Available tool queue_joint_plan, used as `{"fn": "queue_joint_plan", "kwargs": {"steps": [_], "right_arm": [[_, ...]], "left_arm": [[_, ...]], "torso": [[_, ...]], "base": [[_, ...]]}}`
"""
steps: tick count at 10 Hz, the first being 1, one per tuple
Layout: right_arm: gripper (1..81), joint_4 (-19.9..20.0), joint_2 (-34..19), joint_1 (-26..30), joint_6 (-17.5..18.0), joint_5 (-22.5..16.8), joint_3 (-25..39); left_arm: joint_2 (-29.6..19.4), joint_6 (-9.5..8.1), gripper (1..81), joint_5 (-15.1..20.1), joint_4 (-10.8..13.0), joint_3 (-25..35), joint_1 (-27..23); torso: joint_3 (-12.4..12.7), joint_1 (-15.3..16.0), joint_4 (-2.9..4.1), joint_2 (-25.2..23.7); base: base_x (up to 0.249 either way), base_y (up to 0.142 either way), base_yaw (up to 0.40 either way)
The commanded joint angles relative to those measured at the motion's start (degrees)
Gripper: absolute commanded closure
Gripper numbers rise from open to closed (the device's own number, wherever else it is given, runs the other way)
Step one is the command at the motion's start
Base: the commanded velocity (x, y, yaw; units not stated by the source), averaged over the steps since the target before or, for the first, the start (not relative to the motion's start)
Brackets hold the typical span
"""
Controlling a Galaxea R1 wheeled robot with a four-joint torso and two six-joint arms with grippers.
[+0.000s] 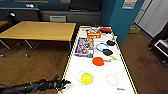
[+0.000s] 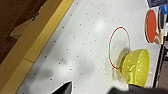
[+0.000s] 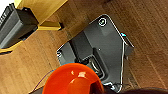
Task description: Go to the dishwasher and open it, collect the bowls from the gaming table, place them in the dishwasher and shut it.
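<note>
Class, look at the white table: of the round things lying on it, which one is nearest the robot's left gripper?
The yellow bowl, sitting at a red ring on the white table, is closest to the left gripper. The orange-red paddle lies farther up the table.

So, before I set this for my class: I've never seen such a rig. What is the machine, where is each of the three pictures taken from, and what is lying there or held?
It is a wheeled robot with two arms.

The head view looks down from a camera high on the robot. The left arm comes in from the left, and its left gripper is at the edge of a white games table. On the table lie a yellow bowl, a red table-tennis bat, darker bats and a magazine.

The left wrist view is taken from that arm, and the same yellow bowl shows close by.

The right wrist view looks down at the wooden floor and the robot's dark base. An orange bowl sits right under the camera. It is probably held, but the grip itself cannot be seen.
</note>
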Motion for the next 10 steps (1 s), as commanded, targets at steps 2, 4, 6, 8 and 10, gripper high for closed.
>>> {"fn": "queue_joint_plan", "kwargs": {"steps": [2, 4, 6, 8, 10], "right_arm": [[81.1, -1.1, -3.0, 2.0, -0.2, -3.8, 1.3], [81.1, -1.0, -3.0, 2.0, -0.2, -3.8, 1.1], [81.1, -1.0, -3.1, 2.4, -0.2, -3.8, 1.3], [81.1, -1.0, -3.0, 2.4, -0.2, -3.8, 1.4], [81.1, -1.1, -3.1, 2.4, -0.2, -3.8, 1.5]], "left_arm": [[3.9, -1.68, 1.0, 7.3, -0.1, -3.3, -9.1], [6.3, -7.3, 1.0, 14.2, 0.3, -5.6, -13.1], [6.6, -8.0, 1.0, 16.1, 0.2, -5.5, -15.9], [7.6, -9.85, 1.0, 18.8, 0.4, -7.1, -16.4], [9.0, -9.67, 1.0, 19.2, 2.2, -7.3, -16.4]], "torso": [[0.0, 0.0, 0.0, 0.0], [0.0, 0.0, 0.0, 0.0], [0.0, 0.0, 0.0, 0.0], [0.0, 0.0, 0.0, 0.0], [0.0, 0.0, 0.0, 0.0]], "base": [[0.0, 0.0, 0.0], [0.0, 0.0, 0.0], [0.0, 0.0, 0.0], [0.0, 0.0, 0.0], [0.0, 0.0, 0.0]]}}
